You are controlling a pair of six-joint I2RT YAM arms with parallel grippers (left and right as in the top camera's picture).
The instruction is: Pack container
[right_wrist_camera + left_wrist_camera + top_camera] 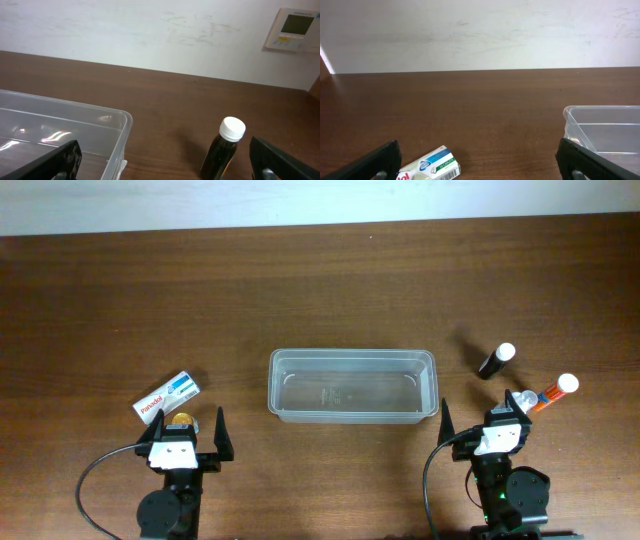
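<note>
container: clear, translucent rectangular plastic tub with rounded corners (352, 353), at the centre of the brown wooden tabletop (320, 290), empty. packing judged not begun.
left to pack, by judgement: white cardboard medicine box (167, 397), at its 9 o'clock. black bottle with white cap (496, 361) and orange tube with white cap (553, 393), both at its 3 o'clock.
left hand (186, 435) at 8 o'clock, right hand (485, 430) at 4 o'clock, both spread wide and gripping nothing.
nothing blocks the tub's mouth.

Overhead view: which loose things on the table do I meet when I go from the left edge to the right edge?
white Panadol box → clear container → dark bottle with white cap → orange tube with white cap
</note>
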